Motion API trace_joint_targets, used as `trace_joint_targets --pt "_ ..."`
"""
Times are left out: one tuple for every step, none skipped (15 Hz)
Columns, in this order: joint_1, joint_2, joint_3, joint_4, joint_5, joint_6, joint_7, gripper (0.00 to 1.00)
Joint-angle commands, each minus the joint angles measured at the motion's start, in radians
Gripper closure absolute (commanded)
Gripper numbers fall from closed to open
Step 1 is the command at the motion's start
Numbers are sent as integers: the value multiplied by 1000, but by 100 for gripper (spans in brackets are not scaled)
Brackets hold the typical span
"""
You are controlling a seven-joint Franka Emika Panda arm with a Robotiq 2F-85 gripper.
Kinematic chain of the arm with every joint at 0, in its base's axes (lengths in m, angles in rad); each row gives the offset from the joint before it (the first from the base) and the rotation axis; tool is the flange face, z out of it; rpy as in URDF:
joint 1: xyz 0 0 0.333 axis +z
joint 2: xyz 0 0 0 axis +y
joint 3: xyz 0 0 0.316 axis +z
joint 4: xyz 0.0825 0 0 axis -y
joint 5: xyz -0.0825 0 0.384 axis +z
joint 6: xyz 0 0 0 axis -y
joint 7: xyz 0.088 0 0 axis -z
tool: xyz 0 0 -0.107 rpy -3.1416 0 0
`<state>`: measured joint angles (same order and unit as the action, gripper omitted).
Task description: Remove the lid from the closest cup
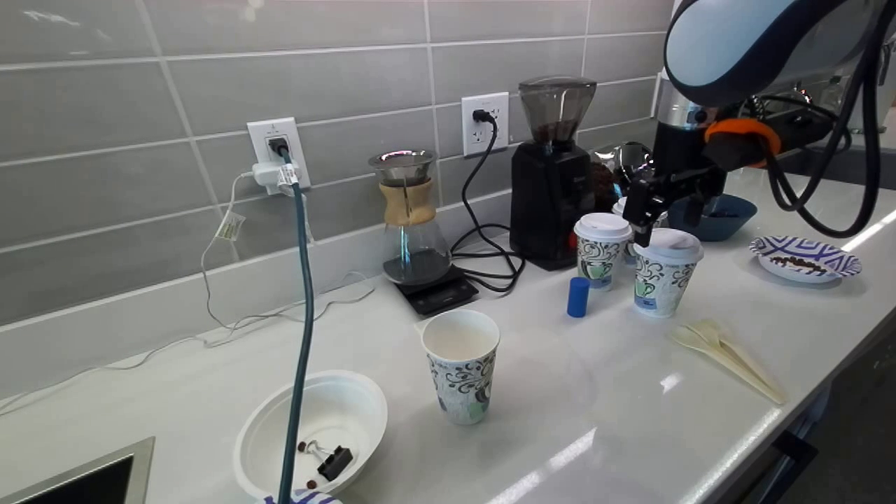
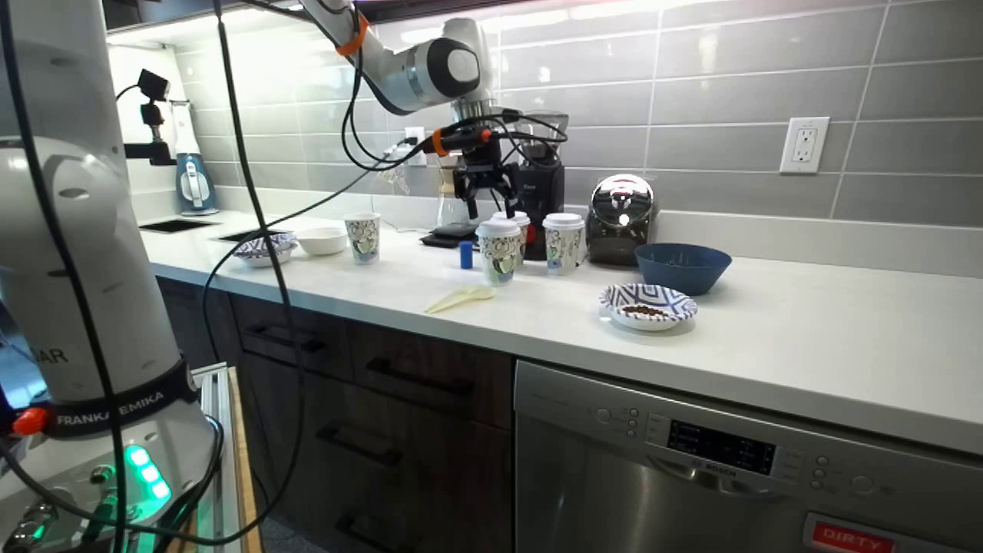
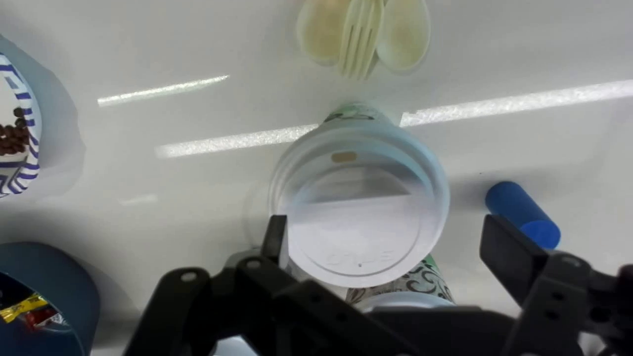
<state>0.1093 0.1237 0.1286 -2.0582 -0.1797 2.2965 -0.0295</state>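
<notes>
Jaws apart, your black gripper [image 3: 385, 241] hovers above the round white plastic lid [image 3: 355, 212]; clear its left edge in the wrist view, descend straight, pinch lightly.

Lid [image 3: 356, 222]: raised lettering too blurred to read.
Cup [image 3: 353, 114]: mostly hidden beneath it in the wrist view.
Patterned bowl [image 3: 32, 151]: cut off by that view's left edge.
Cutlery [image 3: 361, 39]: handles past its top edge.
</notes>
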Motion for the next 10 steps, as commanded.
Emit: trace_joint_targets --pt "-5 38 -9 42 27 18 -63 0" --pt "-5 42 -11 45 23 24 -66 0" --pt "-5 46 -12 49 25 23 -73 0" --pt "-5 50 -12 54 30 15 -81 0" --pt "-5 52 -12 56 30 9 -85 0" --pt "-6 55 -11 57 34 4 -91 0" --pt "-6 55 -12 54 33 7 -96 0" --pt "-6 56 -14 53 29 5 -95 0" --pt "-9 56 -14 52 36 4 -102 0" --pt "-10 57 -15 52 39 2 -102 0"
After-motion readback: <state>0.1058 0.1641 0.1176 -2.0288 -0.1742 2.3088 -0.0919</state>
